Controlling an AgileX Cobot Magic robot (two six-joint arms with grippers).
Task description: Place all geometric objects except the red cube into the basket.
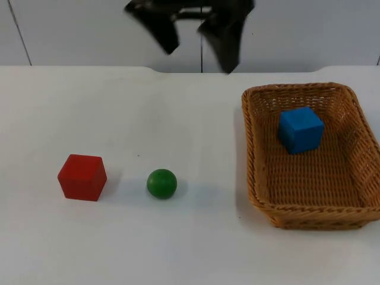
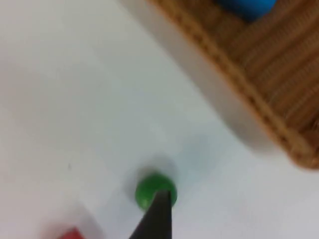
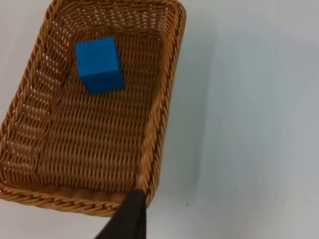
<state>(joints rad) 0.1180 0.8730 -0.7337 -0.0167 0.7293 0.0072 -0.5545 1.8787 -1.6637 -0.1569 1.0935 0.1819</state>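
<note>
We see a white table top [image 1: 178, 119] ending at a grey partition wall [image 1: 71, 29], with wide bare surface between the objects and toward the near edge. A rectangular woven wicker basket [image 1: 255, 148] stands at the right side of the table, its long axis running from the wall toward the near edge, and its right rim meets the picture's border. Inside it, in the half nearer the wall, a blue cube [image 1: 301, 129] rests on the basket floor, turned slightly askew to the rim. A small green ball [image 1: 162, 183] lies on the table left of the basket, well apart from it; being round, it has no long axis. A red cube [image 1: 82, 177] sits further left, near the ball but not touching it, one corner edge turned toward us. In the top view, a dark gripper, which we take to be the left gripper [image 1: 193, 29], hangs blurred at the wall, well apart from the ball; we cannot tell how its fingers stand. In the left wrist view the ball lies just beyond the black fingertip [image 2: 157, 219].
</note>
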